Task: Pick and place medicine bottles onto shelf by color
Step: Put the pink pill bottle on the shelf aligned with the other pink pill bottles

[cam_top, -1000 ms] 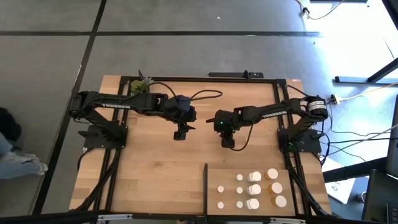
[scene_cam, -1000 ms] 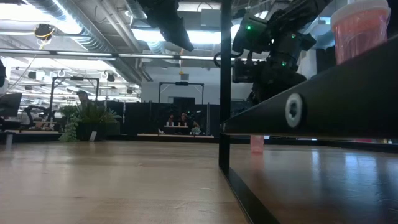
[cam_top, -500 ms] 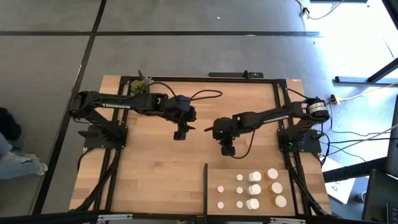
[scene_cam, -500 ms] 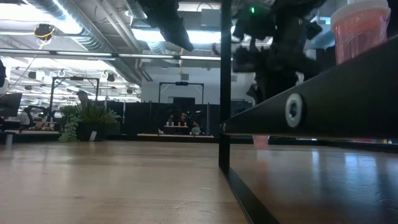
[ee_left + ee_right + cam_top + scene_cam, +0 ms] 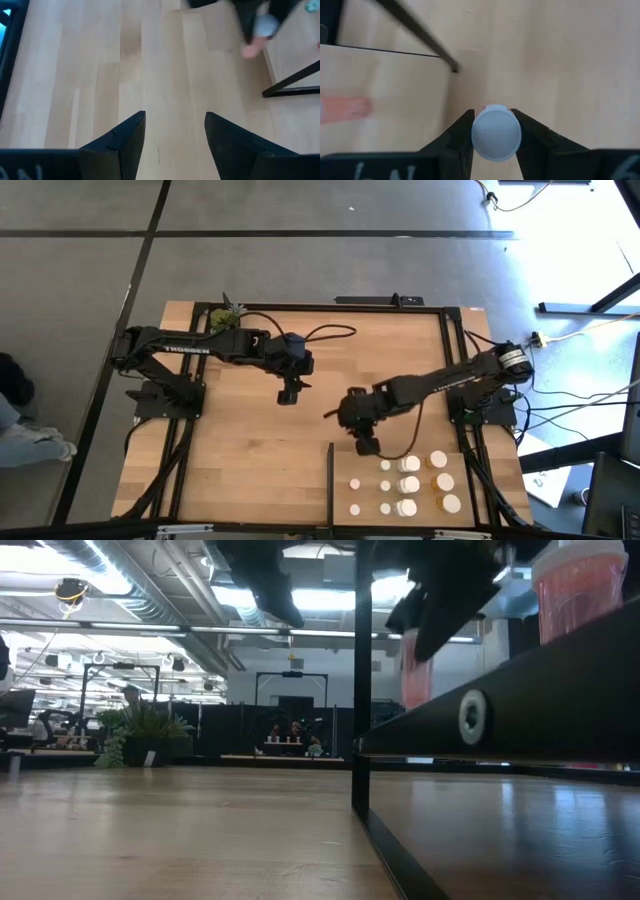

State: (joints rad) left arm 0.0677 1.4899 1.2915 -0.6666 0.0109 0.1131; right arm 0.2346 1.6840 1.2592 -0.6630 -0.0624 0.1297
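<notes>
The right arm's fingers (image 5: 462, 132) pinch a small medicine bottle (image 5: 496, 132) by its sides, its white cap facing the wrist camera and a trace of orange body showing behind the cap. In the high view this right gripper (image 5: 366, 444) hangs just beyond the far edge of the shelf (image 5: 480, 480), close to the far end of the thin black strip (image 5: 331, 480) that borders the shelf's left side. In the low view the held bottle shows as a blurred pinkish-orange shape, lifted clear of the surface (image 5: 250, 440). The other medicine bottles (image 5: 410, 482) stand on the shelf in rows, white-capped, with orange ones (image 5: 441, 480) toward the right. The left gripper (image 5: 288, 393) waits above the middle of the surface, left of the right arm, its fingers (image 5: 120, 142) spread apart with only bare wood between them. A small green potted plant (image 5: 226, 314) sits at the far left corner.
</notes>
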